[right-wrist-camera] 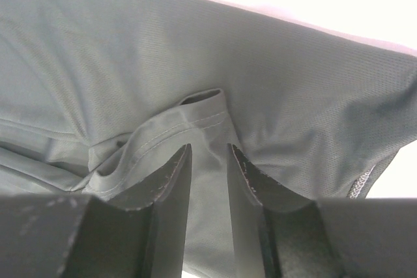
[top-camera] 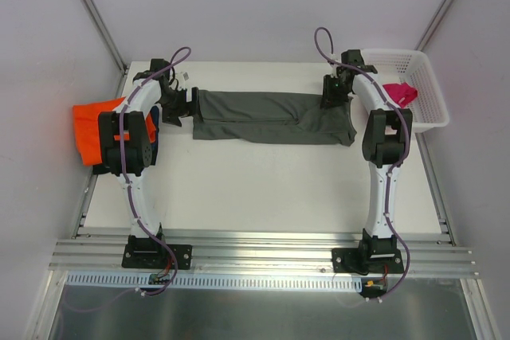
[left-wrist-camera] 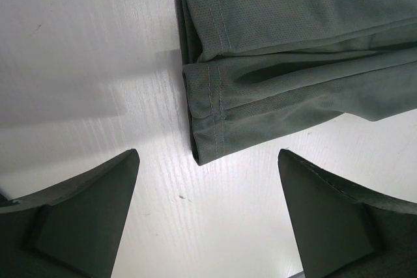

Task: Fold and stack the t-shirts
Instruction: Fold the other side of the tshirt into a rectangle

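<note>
The dark grey t-shirt [top-camera: 271, 117] lies folded into a long band across the far part of the table. My left gripper [top-camera: 188, 106] is open at its left end. In the left wrist view the gripper [left-wrist-camera: 208, 161] is just short of the shirt's hemmed corner [left-wrist-camera: 208, 128] and holds nothing. My right gripper [top-camera: 332, 95] is at the band's far right edge. In the right wrist view it [right-wrist-camera: 208, 148] is partly open at a fold of the grey shirt [right-wrist-camera: 130, 43]. The orange t-shirt [top-camera: 92, 129] lies at the left edge, partly under my left arm. The magenta t-shirt [top-camera: 400, 93] is in the basket.
The white lattice basket [top-camera: 434, 89] stands at the far right corner of the table. A dark blue strip [top-camera: 156, 127] shows beside the orange shirt under the left arm; I cannot tell what it is. Grey walls close in the back and sides.
</note>
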`<state>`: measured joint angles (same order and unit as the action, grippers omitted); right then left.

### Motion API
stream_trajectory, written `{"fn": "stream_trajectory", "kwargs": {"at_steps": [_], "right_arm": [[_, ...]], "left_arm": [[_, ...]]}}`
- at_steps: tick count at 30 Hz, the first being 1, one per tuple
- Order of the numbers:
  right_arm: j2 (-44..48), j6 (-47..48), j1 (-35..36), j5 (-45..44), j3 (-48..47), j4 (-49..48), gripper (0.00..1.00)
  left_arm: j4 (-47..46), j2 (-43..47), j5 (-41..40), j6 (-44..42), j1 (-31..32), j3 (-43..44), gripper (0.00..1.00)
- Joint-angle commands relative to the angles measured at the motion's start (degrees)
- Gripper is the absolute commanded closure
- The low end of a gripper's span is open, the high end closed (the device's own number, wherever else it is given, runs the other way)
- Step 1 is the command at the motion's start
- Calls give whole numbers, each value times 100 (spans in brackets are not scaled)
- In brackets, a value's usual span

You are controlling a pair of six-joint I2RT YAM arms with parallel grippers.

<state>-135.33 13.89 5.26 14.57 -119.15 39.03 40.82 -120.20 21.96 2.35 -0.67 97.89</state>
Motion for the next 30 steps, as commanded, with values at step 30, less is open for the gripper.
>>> {"fn": "stream_trajectory", "kwargs": {"at_steps": [30], "right_arm": [[-73, -352, -174, 459, 94, 167, 99]], "left_arm": [[31, 217, -7, 11, 207, 2, 11]]}}
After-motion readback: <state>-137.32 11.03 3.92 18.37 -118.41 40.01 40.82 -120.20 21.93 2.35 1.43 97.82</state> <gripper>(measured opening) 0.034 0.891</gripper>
